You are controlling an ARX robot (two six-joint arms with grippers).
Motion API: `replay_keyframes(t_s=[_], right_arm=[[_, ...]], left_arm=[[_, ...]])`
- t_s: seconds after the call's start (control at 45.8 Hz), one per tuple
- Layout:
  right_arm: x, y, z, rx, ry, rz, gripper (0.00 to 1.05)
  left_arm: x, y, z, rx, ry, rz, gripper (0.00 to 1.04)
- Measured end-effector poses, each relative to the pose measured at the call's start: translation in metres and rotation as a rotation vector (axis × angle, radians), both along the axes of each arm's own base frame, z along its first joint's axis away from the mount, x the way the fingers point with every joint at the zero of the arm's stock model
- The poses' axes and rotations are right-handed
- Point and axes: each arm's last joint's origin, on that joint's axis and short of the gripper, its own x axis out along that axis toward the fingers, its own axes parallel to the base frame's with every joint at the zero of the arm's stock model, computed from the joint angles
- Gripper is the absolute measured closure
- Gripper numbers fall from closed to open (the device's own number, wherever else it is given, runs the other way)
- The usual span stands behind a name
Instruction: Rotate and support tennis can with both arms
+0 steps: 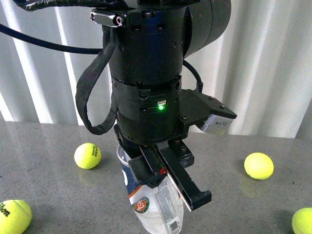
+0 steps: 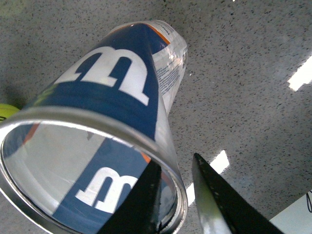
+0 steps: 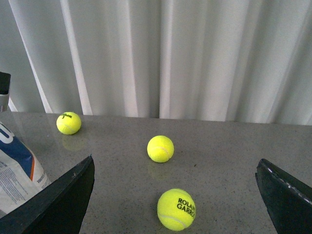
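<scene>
The tennis can [image 1: 152,208], clear with a blue and white label, stands tilted under a bulky black arm in the middle of the front view. My left gripper [image 1: 168,187] is shut on its upper rim. In the left wrist view the tennis can [image 2: 107,83] shows its white W and silver rim, and the left gripper [image 2: 174,163] has one finger inside the open mouth and one outside. My right gripper [image 3: 175,161] is open with nothing between its fingers. In that view the tennis can [image 3: 14,175] lies just beyond one finger, apart from it. Its lower end is cut off in the front view.
Yellow-green tennis balls lie on the grey speckled table [image 1: 48,195]: one at the left [image 1: 87,155], one at the right [image 1: 259,165], two at the front corners [image 1: 13,216] [image 1: 303,222]. Two balls lie ahead of the right gripper. White curtain [image 1: 273,63] behind.
</scene>
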Motion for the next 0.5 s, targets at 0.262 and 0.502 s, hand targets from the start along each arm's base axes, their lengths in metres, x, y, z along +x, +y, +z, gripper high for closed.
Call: replay_keyframes(t_s=[0.262, 0.502], right_arm=[[0.000, 0.000, 0.000, 0.000, 0.000, 0.000, 0.07], [0.000, 0.000, 0.000, 0.000, 0.000, 0.000, 0.07]], left_arm=[[0.001, -0.004, 0.017, -0.073, -0.020, 0.035, 0.43], [-0.009, 0.006, 0.043, -0.170, -0.067, 0.094, 0.07]])
